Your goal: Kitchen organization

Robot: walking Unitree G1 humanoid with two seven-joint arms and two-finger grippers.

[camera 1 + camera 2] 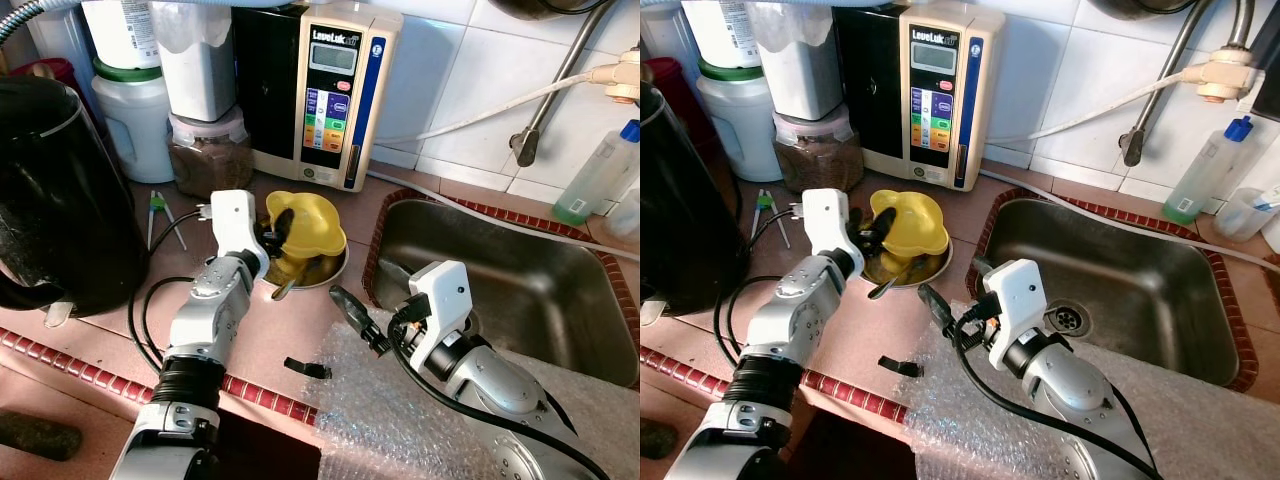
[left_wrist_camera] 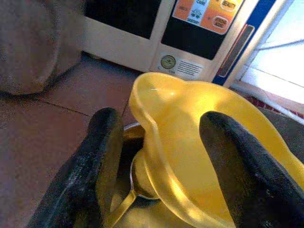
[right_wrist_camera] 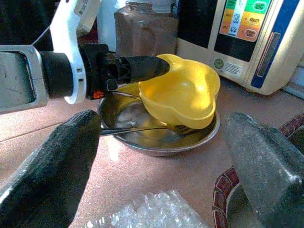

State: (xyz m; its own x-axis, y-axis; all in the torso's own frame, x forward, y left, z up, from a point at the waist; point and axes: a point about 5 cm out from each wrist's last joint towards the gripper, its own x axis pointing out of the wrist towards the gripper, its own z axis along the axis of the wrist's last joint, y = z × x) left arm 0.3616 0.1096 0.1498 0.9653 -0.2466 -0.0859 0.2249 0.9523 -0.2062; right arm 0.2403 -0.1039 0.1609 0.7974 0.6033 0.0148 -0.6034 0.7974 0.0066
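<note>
A black kettle (image 1: 60,200) stands at the far left of the pink counter (image 1: 110,335), with white jars (image 1: 135,115) and a brown-filled jar (image 1: 210,150) behind it against the tiled wall. Right of these sits a water machine (image 1: 325,95). In front of it the left gripper (image 2: 156,156) has its 2 fingers clamped on the rim of a yellow bowl (image 1: 305,225), 1 finger inside and 1 outside, holding it tilted above a steel bowl (image 3: 156,142) that rests on the counter. A fork (image 3: 142,129) lies across the steel bowl. A small black clip (image 1: 307,368) lies on the counter near the front edge. Further right the right gripper (image 1: 360,320) hovers over bubble wrap (image 1: 970,420), its fingers spread and empty, pointing toward the bowls. Beyond it is the steel sink (image 1: 520,290), and a clear bottle (image 1: 598,175) stands at the far right.
</note>
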